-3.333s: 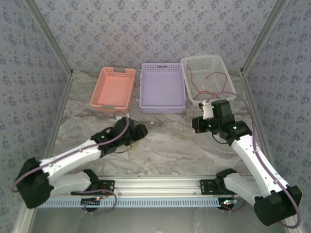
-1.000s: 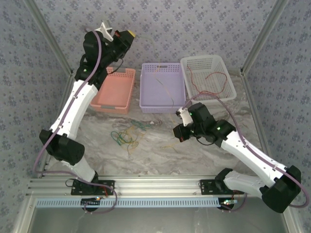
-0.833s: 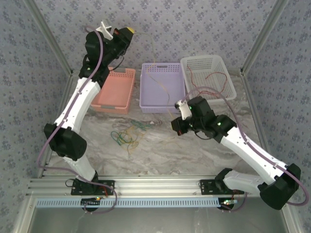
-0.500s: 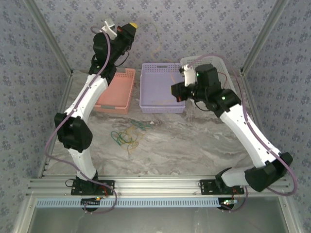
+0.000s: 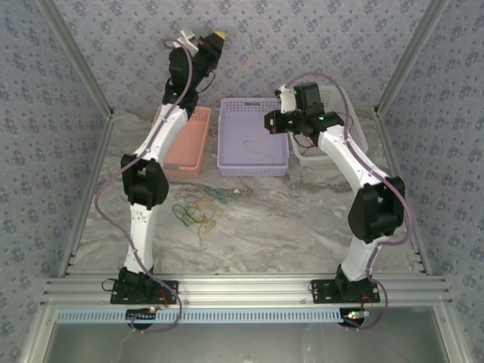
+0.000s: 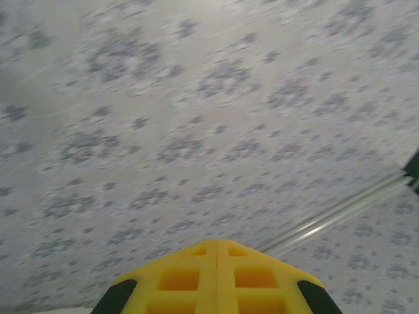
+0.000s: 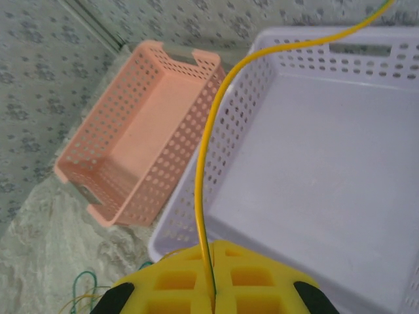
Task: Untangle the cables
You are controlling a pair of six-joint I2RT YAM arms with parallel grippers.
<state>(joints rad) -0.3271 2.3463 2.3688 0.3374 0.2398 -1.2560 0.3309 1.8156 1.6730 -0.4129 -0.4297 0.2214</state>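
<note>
Far row, left to right: salmon perforated plastic basket (image 5: pixel 189 147), lilac perforated basket (image 5: pixel 253 163), white perforated basket (image 5: pixel 360 133) holding a thin red cable (image 5: pixel 342 118). A green, yellow and orange cable tangle (image 5: pixel 198 210) lies on the marbled tabletop (image 5: pixel 295 227); the walls are floral-papered. Left gripper (image 6: pixel 217 245) is raised high, pads together, contents unclear. Right gripper (image 7: pixel 213 252) is over the lilac basket, clamping a thin yellow cable (image 7: pixel 204 170).

Left basket (image 5: pixel 190 144), middle basket (image 5: pixel 253 168) and right basket (image 5: pixel 359 134) sit side by side at the back of the table (image 5: pixel 295 227). Cable tangle (image 5: pixel 195 212) lies in front of the first two, and a single cable (image 7: pixel 199 170) hangs over the middle one.
</note>
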